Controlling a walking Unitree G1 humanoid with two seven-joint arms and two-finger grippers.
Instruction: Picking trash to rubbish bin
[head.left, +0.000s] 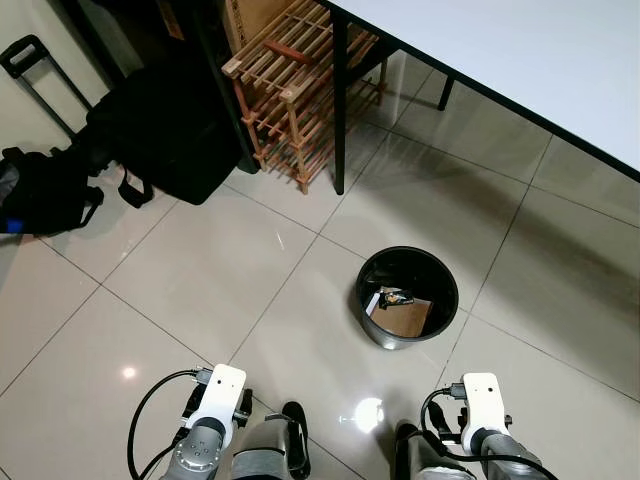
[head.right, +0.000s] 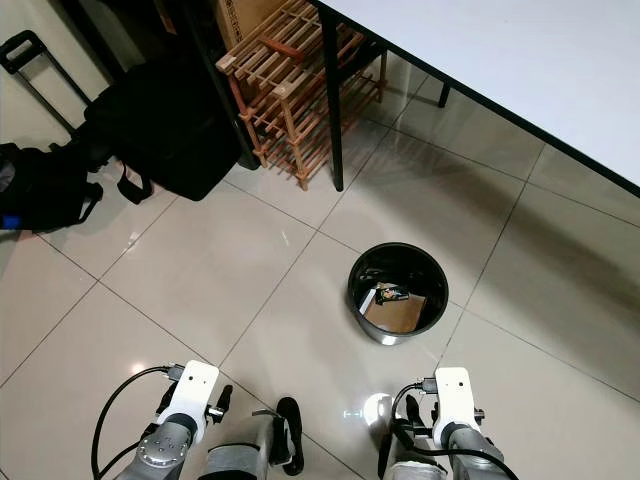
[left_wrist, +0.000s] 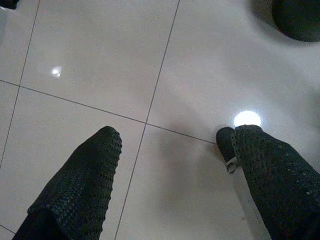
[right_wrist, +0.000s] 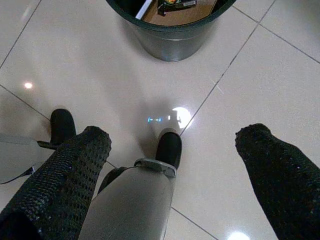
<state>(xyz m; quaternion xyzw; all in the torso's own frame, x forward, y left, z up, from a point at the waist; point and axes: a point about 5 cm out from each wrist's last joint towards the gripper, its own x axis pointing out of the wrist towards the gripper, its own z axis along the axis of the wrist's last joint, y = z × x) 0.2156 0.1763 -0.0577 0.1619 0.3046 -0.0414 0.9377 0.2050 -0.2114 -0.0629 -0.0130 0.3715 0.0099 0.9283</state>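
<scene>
We hold our right gripper (right_wrist: 172, 172) high over the shiny tile floor (head.left: 200, 270), its two bumpy black fingers (right_wrist: 65, 170) spread wide with nothing between them. Just ahead of it stands the round black rubbish bin (head.left: 407, 297), with a brown card and a small wrapper (head.left: 397, 297) inside. Our left gripper (left_wrist: 170, 165) hangs spread and empty too, high over the floor.
</scene>
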